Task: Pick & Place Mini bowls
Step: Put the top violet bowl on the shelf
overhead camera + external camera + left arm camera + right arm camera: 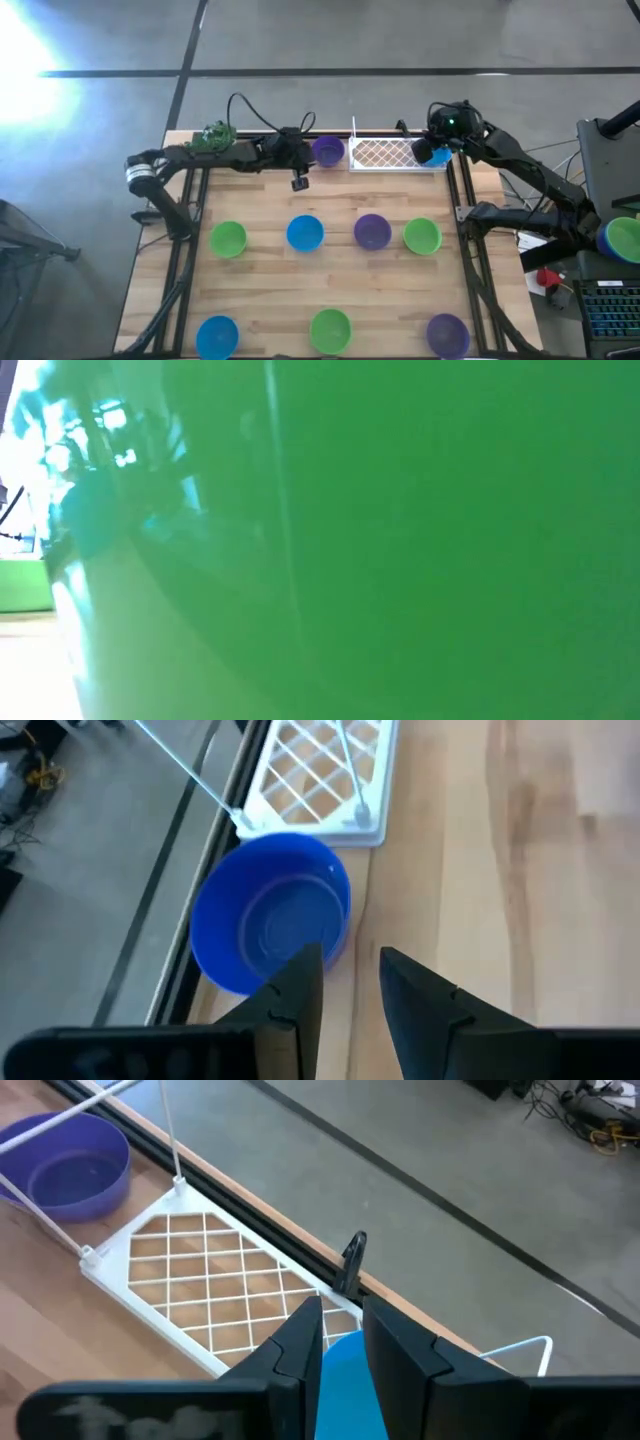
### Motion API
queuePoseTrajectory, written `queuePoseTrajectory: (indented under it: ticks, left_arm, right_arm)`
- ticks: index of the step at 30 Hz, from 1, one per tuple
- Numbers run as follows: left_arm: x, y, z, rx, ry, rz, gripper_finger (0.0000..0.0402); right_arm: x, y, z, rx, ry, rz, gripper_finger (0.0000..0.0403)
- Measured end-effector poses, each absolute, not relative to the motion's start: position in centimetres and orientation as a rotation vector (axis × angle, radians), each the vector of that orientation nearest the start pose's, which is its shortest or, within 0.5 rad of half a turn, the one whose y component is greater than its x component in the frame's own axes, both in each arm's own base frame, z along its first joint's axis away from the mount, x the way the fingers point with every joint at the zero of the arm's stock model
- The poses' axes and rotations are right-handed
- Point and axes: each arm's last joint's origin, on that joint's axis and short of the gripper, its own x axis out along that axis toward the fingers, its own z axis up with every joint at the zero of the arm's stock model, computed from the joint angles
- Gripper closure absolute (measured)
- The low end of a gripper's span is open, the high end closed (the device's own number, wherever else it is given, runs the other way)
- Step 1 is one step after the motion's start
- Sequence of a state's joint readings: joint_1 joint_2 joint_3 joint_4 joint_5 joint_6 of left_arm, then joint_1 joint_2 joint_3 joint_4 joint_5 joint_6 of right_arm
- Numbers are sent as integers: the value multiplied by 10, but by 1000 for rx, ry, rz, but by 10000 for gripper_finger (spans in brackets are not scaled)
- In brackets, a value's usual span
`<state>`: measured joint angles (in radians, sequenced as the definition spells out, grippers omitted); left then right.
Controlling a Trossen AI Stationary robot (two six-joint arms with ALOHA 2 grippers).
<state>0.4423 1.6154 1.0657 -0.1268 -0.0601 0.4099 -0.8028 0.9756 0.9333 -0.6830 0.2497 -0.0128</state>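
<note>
A purple mini bowl (327, 150) (270, 920) stands on its base at the table's far edge, beside the left end of a white grid rack (395, 155). My left gripper (350, 970) is open, with both fingers still above and short of this bowl. My right gripper (340, 1325) is over the rack's right end (250, 1330) and is part open above a blue mini bowl (441, 157) (345, 1380). Several more bowls stand on their bases in two rows: green (228, 238), blue (305, 233), purple (372, 231), green (422, 235), blue (217, 335), green (330, 330), purple (447, 333). My left gripper has nothing between its open fingers; neither finger touches the purple bowl. My right gripper has nothing between its two fingers, coming slanting down from the table's right. The fingers hide part of the blue bowl.
A green bowl (400, 540) close to the lens fills the low view. A leafy green toy plant (215, 135) sits at the far left corner. A black clip (355, 1260) stands on the far edge by the rack. Thin upright rods (170, 1130) rise from the rack.
</note>
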Motion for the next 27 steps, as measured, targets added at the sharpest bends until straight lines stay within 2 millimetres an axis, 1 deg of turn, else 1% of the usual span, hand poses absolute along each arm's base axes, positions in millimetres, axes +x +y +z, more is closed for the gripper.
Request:
queuePoseTrajectory:
  ticks: [3,5,14,17,21,27]
  left_arm:
    - [318,156,218,256,789,328,299]
    - [324,158,212,266,776,328,299]
    - [344,179,203,271,777,345,299]
    - [347,184,193,256,802,339,299]
    - [350,186,182,247,830,325,299]
    - [350,187,180,249,836,325,299]
  right_arm:
    - [128,-142,308,198,734,-1000,328]
    - [128,-143,308,202,736,-1001,328]
    - [129,-143,307,204,742,-999,328]
    - [129,-143,307,207,740,-988,328]
    - [129,-143,307,207,740,-985,328]
    - [129,-143,307,205,741,-984,328]
